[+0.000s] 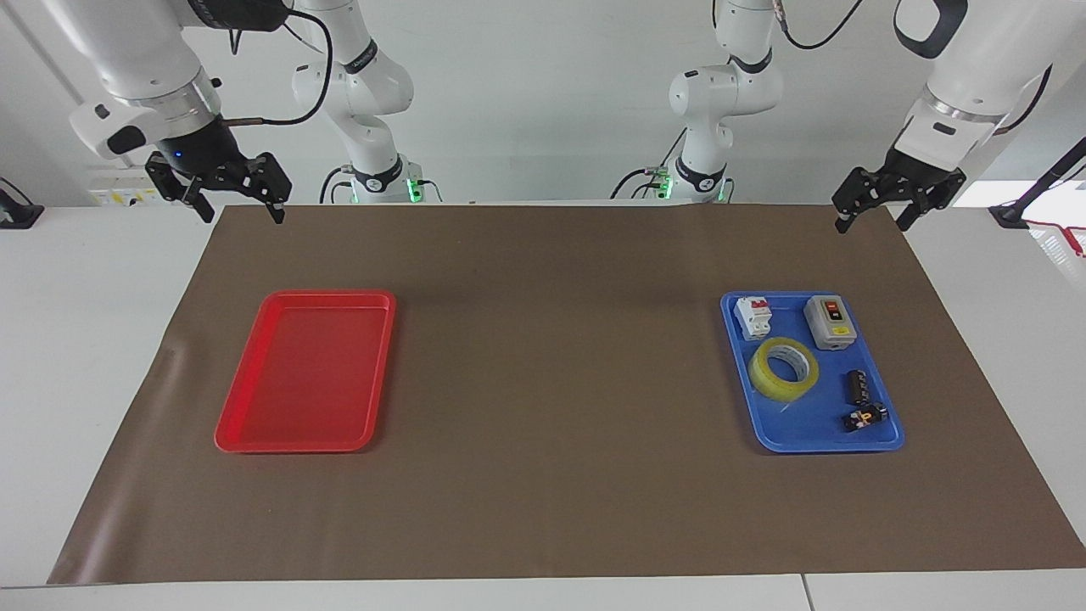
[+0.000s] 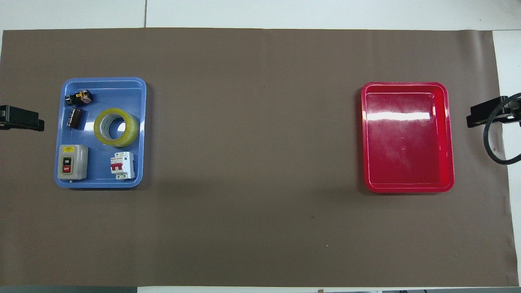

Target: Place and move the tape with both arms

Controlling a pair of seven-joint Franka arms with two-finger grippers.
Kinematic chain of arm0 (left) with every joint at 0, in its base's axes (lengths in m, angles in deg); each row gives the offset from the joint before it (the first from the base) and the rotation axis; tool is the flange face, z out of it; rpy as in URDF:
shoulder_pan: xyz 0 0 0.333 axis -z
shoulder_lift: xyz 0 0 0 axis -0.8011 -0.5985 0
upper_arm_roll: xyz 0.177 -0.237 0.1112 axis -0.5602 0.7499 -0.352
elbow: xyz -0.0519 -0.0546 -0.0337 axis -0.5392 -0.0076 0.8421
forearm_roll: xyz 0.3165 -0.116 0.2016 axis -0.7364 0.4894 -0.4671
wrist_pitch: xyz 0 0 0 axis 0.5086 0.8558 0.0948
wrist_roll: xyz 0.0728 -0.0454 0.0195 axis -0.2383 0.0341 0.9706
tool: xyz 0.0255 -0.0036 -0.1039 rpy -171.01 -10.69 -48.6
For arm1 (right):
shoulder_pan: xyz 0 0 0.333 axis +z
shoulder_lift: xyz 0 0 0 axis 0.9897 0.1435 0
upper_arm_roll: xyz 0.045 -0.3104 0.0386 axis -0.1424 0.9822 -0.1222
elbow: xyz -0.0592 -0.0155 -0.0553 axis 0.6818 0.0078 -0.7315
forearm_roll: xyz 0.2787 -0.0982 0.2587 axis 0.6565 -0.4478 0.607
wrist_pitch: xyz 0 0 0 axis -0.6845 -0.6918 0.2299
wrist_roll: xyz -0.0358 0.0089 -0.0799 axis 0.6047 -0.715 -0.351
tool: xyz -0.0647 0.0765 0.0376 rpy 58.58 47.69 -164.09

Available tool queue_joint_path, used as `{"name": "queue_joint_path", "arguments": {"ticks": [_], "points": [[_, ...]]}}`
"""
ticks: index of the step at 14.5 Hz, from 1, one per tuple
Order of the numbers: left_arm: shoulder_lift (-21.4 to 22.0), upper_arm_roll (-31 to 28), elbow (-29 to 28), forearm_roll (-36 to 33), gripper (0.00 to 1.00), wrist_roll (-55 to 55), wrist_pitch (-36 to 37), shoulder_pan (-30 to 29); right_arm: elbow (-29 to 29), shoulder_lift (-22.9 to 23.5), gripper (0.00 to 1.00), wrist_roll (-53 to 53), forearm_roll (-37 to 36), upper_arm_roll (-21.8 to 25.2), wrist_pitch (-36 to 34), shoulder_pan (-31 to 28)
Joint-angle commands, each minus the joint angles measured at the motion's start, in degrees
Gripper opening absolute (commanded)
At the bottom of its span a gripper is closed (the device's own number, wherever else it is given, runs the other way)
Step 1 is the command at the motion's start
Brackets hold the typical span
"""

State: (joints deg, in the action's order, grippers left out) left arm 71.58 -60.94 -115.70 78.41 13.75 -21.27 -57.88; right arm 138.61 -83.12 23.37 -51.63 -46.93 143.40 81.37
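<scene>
The tape (image 1: 784, 368), a yellow translucent roll with a pale core, lies flat in the middle of the blue tray (image 1: 814, 445) toward the left arm's end of the table; it also shows in the overhead view (image 2: 116, 127). My left gripper (image 1: 870, 222) is open and empty, raised over the brown mat's corner at the left arm's end, well apart from the tray. In the overhead view it (image 2: 20, 118) shows beside the blue tray (image 2: 101, 184). My right gripper (image 1: 240, 212) is open and empty over the mat's corner at the right arm's end, and it (image 2: 488, 115) shows beside the red tray in the overhead view.
An empty red tray (image 1: 297, 445) (image 2: 407, 189) lies toward the right arm's end. The blue tray also holds a grey switch box (image 1: 829, 322), a white circuit breaker (image 1: 753, 316), a dark cylinder (image 1: 857, 386) and a small black-orange part (image 1: 864, 417). Two smaller white arms (image 1: 373, 170) stand beside the mat's near edge.
</scene>
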Motion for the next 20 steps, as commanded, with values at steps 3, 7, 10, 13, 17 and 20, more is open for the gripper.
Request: {"name": "queue_joint_path", "arguments": {"ticks": [3, 7, 10, 13, 17, 20], "points": [[-6.57, 0.34, -7.62, -0.79, 1.0, 1.01, -14.5, -2.91, 1.16, -0.91, 1.0, 1.49, 0.04, -0.29, 1.05, -0.59], [-13.6, 0.34, -12.03, -0.79, 1.0, 2.76, -24.45, -1.95, 1.25, -0.91, 1.0, 1.49, 0.12, -0.29, 1.05, -0.59], [-14.4, 0.42, -17.65, -0.79, 0.91, 5.22, -32.27, -1.6, 1.25, -0.91, 1.0, 1.49, 0.04, -0.29, 1.05, -0.68], [-15.89, 0.42, -18.1, -0.79, 0.88, 7.59, -32.72, -0.28, 1.16, -0.91, 1.0, 1.49, 0.12, -0.37, 1.05, -0.68], [-17.65, 0.42, -18.63, -0.79, 0.62, 9.88, -34.57, 0.6, 1.25, -0.91, 1.0, 1.49, 0.12, -0.29, 1.05, -0.68], [-17.83, 0.42, -18.45, -0.79, 0.31, 9.62, -34.57, 0.51, 1.25, -0.91, 1.0, 1.49, 0.04, -0.29, 1.05, -0.59]]}}
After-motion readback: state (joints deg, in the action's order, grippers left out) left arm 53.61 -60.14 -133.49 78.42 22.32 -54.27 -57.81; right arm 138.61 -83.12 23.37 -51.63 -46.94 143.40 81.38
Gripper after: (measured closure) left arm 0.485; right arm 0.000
